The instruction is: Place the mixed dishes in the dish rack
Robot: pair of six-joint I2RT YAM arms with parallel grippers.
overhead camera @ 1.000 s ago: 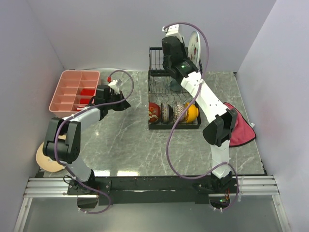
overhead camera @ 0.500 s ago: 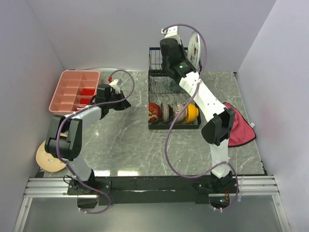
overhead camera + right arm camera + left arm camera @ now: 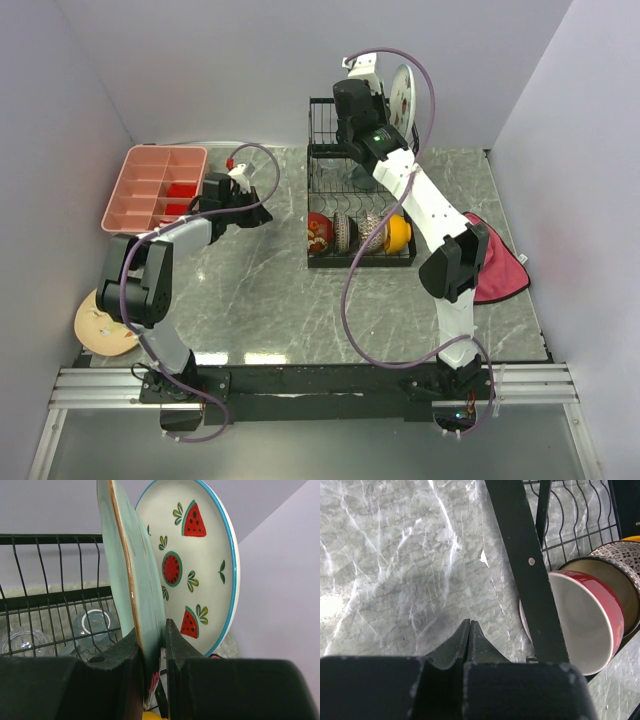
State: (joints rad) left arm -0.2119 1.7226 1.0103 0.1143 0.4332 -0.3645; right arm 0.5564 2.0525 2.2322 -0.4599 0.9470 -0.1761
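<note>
From above, the right gripper (image 3: 358, 72) had hardly moved over the last second. It held the mint plate (image 3: 364, 66) upright over the back of the dish rack (image 3: 360, 264), close to the watermelon-print plate (image 3: 403, 92) standing there. I judged this to be lining the plate up with a neighbouring slot, with the plate not yet lowered or let go. The left arm had swung its elbow inward and uncovered more of the tan plate (image 3: 98, 322), which lay at the near left corner, well apart from the rack and not yet loaded. The left gripper (image 3: 256, 212) hung between the pink compartment tray (image 3: 150, 160) and the rack. Bowls stood on edge in the lower tray, from a red bowl (image 3: 318, 232) on the left to an orange bowl (image 3: 398, 233) on the right. The left wrist view settled what the overhead could not: the left gripper (image 3: 469, 630) had its fingers pressed together on nothing, over bare table (image 3: 395, 555). The rack's black frame (image 3: 522, 560) stood just ahead, and the red bowl (image 3: 580, 625) showed its white inside. The right wrist view showed the grip itself, the right gripper (image 3: 151, 630) clamped on the lower rim of the mint plate (image 3: 145, 585). The watermelon-print plate (image 3: 197, 565) stood just behind it, and whether the two touched I could not tell. A clear glass (image 3: 92, 625) sat in the upper basket, hardly visible from above.
</note>
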